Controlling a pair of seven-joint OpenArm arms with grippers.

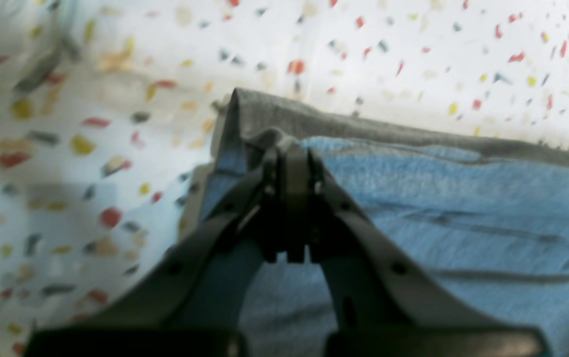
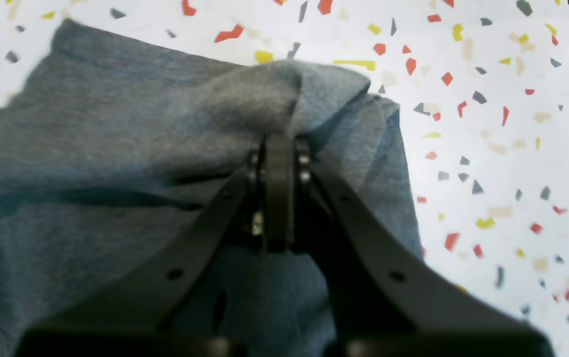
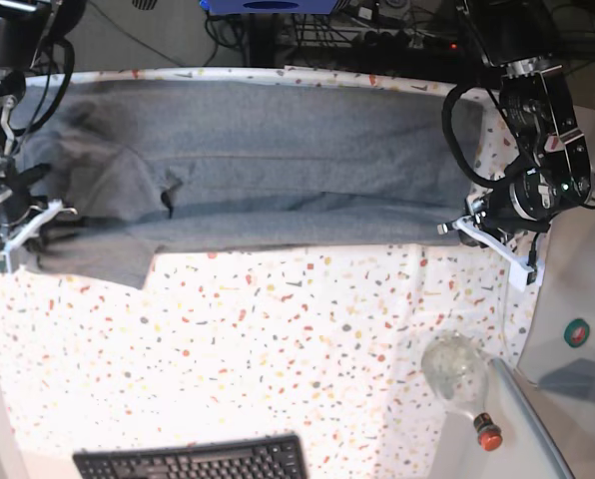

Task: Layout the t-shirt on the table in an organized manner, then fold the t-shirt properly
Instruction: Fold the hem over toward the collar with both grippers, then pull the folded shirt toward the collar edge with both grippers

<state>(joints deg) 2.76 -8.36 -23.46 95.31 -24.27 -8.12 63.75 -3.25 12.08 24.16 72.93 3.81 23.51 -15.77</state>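
Observation:
The grey t-shirt lies stretched in a long band across the far part of the speckled table, with a lengthwise fold along its near edge. My left gripper is shut on a raised corner of the t-shirt at the shirt's right end in the base view. My right gripper is shut on a bunched pinch of the t-shirt at the opposite end. A sleeve flap hangs toward the near left in the base view. Speckled table cloth shows beside both grips.
A black keyboard sits at the near edge. A clear bottle with a red cap lies at the near right, next to the plain grey side surface. Cables and equipment line the far edge.

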